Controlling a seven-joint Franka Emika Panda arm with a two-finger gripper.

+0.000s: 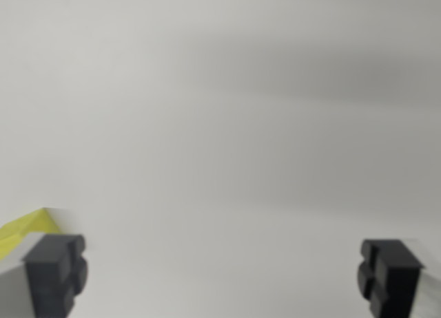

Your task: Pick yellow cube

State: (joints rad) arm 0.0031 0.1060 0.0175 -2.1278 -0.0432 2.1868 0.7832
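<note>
Below, from the wrist view, we look down on a pale grey surface (pixel 227 139), blurred and without visible marks apart from a soft darker band of shadow across the upper right. Our gripper (pixel 224 273) stands wide, its two dark pads at opposite bottom corners: one finger pad (pixel 56 273) at the wrist view's left, the other (pixel 389 275) at the wrist view's right, with only bare surface between them. The cube (pixel 21 230) (yellow, and mostly cut off by the frame) shows as a thin wedge at the lower left edge, just above and behind the left pad and outside the gap between the fingers. We cannot tell whether the pad touches the cube or merely overlaps it in the picture, since the frame is soft and the cube's lower part is hidden. Nothing lies between the jaws, and we hold nothing.
</note>
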